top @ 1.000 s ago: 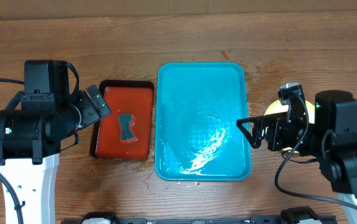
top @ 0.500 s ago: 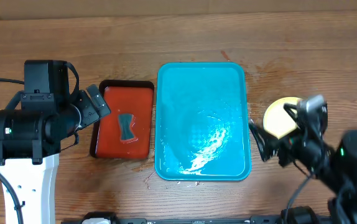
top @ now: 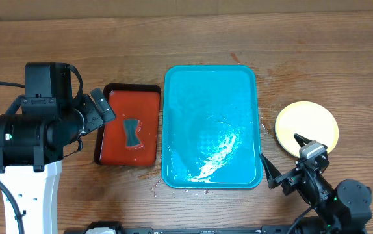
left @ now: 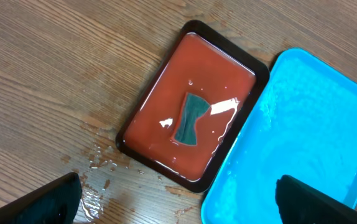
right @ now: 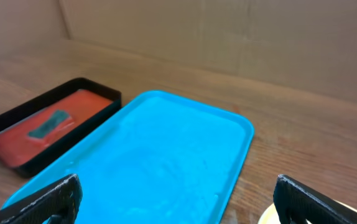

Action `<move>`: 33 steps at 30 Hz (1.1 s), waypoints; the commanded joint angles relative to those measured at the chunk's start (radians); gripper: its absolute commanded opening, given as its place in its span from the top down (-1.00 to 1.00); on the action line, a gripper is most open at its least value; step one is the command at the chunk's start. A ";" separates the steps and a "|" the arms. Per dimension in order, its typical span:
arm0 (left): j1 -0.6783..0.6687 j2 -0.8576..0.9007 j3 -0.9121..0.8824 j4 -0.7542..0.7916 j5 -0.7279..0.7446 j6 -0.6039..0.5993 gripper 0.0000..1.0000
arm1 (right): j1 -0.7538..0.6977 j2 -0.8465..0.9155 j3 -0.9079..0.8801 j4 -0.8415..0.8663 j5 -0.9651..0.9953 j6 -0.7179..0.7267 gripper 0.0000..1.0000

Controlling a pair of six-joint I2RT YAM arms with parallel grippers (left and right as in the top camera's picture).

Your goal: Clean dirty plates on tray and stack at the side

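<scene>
The turquoise tray [top: 212, 84] lies mid-table, wet and glossy, with no plate on it; it also fills the right wrist view [right: 166, 149] and the right of the left wrist view [left: 303, 118]. A pale yellow plate [top: 307, 128] rests on the bare wood to the tray's right; whether others lie under it I cannot tell. A sliver of that plate [right: 267, 217] shows in the right wrist view. My right gripper [top: 284, 159] hangs open near the tray's front right corner, nothing between its fingers [right: 321, 202]. My left gripper [top: 101, 108] is open and empty, beside the red tray.
A red tray with a black rim [top: 108, 140] sits left of the turquoise one, holding water and a dark sponge [top: 132, 132]. Water drops spot the wood [left: 94, 162] near its corner. A cardboard wall [right: 228, 31] stands behind the table.
My right arm has pulled back from above the plate toward the table's front edge, uncovering most of the plate. The left arm has stayed still.
</scene>
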 commanded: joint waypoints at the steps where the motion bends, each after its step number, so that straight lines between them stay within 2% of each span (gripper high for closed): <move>1: 0.005 0.005 0.018 0.000 -0.013 0.004 -1.00 | -0.024 -0.074 -0.089 0.061 -0.010 0.030 -1.00; 5: 0.005 0.005 0.018 0.000 -0.013 0.004 -0.99 | -0.026 -0.144 -0.181 0.167 -0.009 0.031 -1.00; 14: 0.005 0.005 0.018 0.000 -0.013 0.004 -0.99 | -0.026 -0.142 -0.399 0.517 -0.020 0.039 -1.00; 33: 0.005 0.005 0.018 0.000 -0.013 0.004 -1.00 | -0.024 -0.142 -0.393 0.509 -0.017 0.036 -1.00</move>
